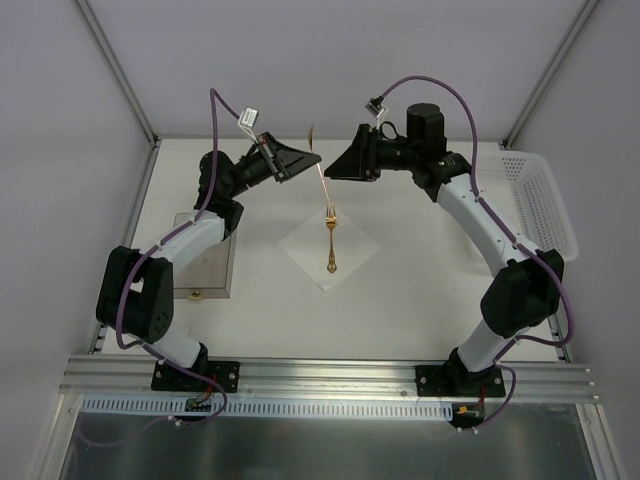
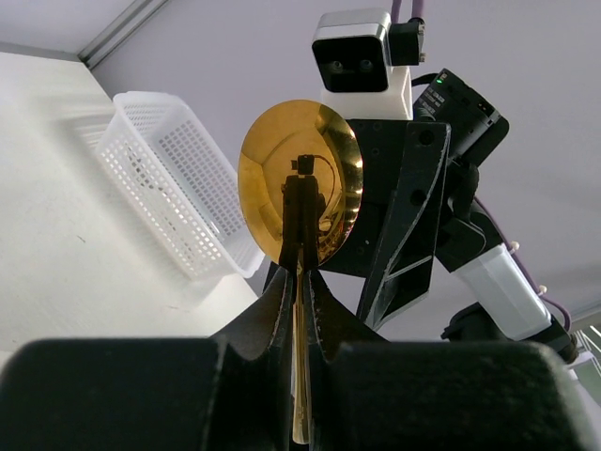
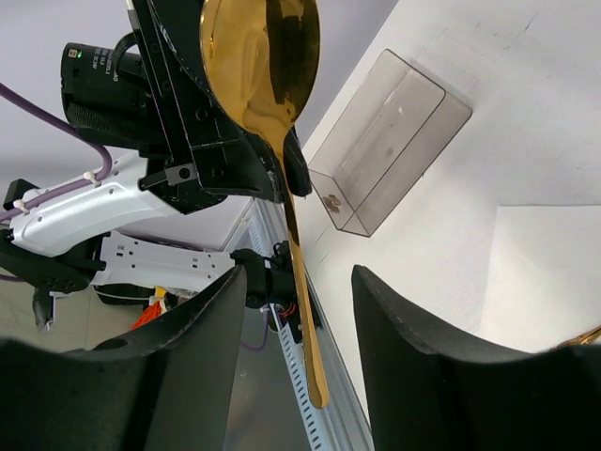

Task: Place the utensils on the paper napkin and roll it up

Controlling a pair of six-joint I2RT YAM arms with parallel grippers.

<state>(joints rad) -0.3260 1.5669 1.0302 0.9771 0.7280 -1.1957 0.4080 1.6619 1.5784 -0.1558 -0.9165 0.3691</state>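
My left gripper (image 1: 292,160) (image 2: 302,282) is shut on the handle of a gold spoon (image 1: 325,190) (image 2: 300,188) and holds it in the air above the table's far middle, bowl up. My right gripper (image 1: 347,165) (image 3: 299,282) is open right beside it. The spoon's (image 3: 261,47) handle hangs just in front of its fingertips (image 3: 211,338) without touching them. A gold fork (image 1: 330,245) lies on the white paper napkin (image 1: 350,255), a diamond at the table's middle. A napkin corner (image 3: 545,272) and a bit of the fork (image 3: 587,336) show in the right wrist view.
A clear plastic box (image 1: 205,255) (image 3: 390,141) stands at the left by the left arm. A white perforated basket (image 1: 540,200) (image 2: 178,188) sits at the right edge. The two wrists are close together above the napkin's far corner.
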